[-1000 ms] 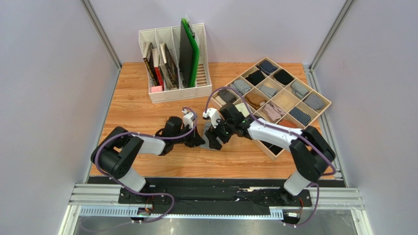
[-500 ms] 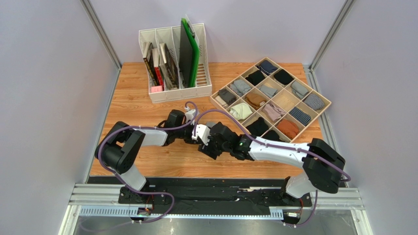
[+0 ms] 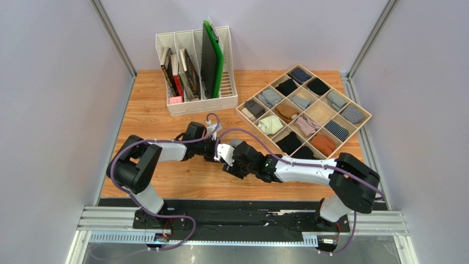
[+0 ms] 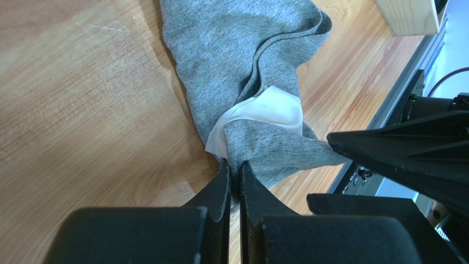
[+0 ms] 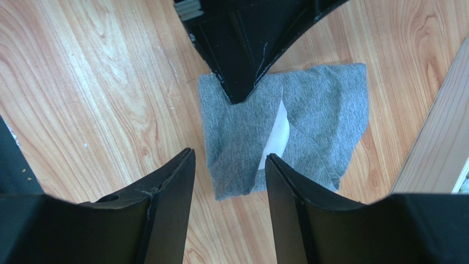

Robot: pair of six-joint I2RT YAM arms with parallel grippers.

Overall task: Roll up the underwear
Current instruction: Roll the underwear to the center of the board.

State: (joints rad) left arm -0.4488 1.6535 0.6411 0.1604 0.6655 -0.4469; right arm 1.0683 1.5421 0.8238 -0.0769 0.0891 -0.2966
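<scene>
Grey knit sits at the tips of your left gripper (image 4: 231,175): its fingers are pressed together, pinching an edge of the underwear (image 4: 236,49) just beside a fold of the white waistband (image 4: 272,107). Your right gripper (image 5: 229,157) hovers over the same garment with its fingers spread and nothing between them. The underwear lies crumpled and partly folded on the wooden table (image 5: 82,82), near the pale wooden side of the compartment tray (image 5: 435,148). From the top view, both arms hide most of it from you.
</scene>
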